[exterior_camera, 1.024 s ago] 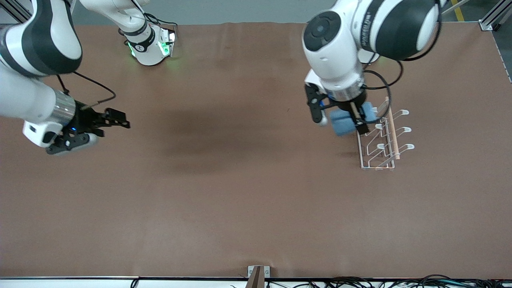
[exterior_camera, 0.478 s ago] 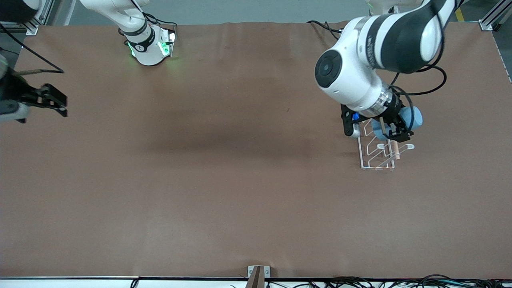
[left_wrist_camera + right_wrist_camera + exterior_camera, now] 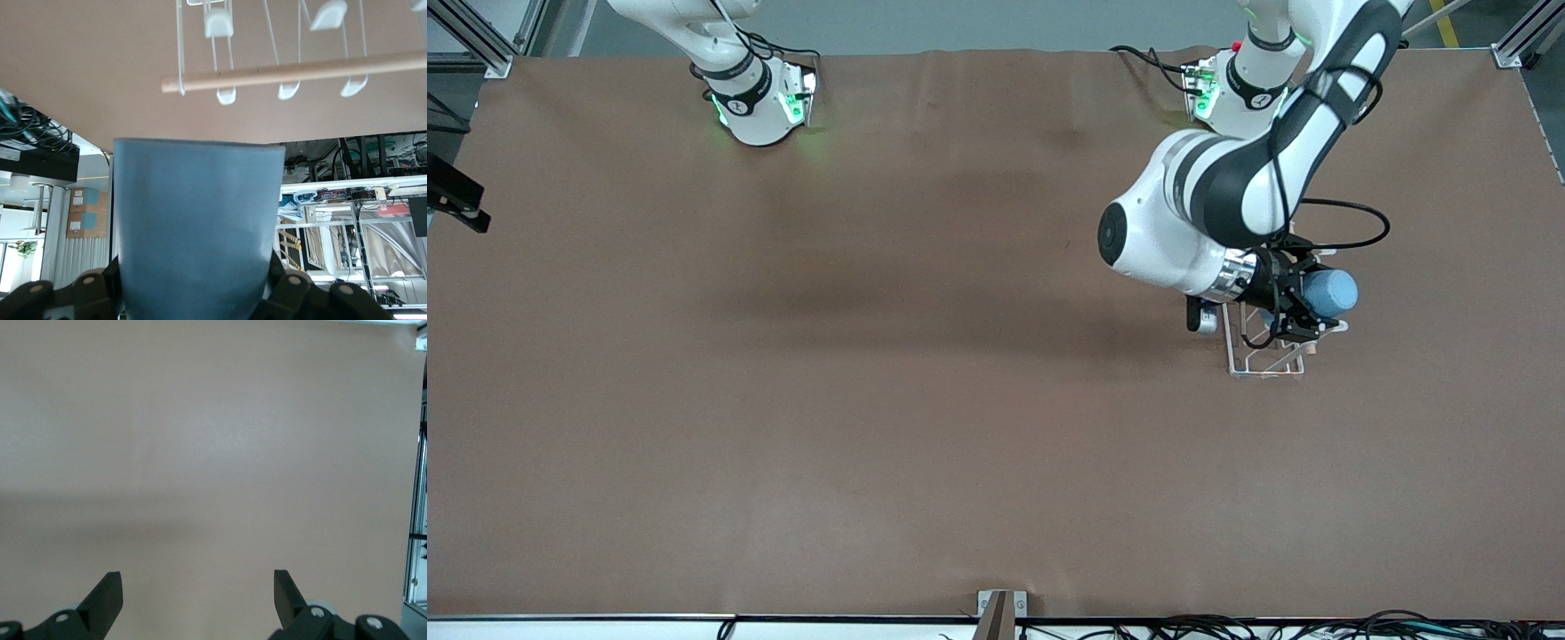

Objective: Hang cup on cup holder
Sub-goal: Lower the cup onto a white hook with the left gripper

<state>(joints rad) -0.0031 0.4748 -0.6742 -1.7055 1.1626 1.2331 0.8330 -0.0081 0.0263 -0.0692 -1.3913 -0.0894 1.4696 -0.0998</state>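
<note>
The left gripper (image 3: 1307,307), clamped on the blue cup (image 3: 1329,292), has swung from beside the rack (image 3: 1263,364) to over its prongs, ready for hanging, while the right gripper (image 3: 198,597), fingers apart, has pulled back to the table's edge.

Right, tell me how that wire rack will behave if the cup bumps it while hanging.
The cup holder looks like thin wire on a small open base, so it is probably light and may slide or tip if nudged. Its looped prongs look slender and may flex slightly. The left hand, shut on the cup above the rack, should likely press gently.
</note>
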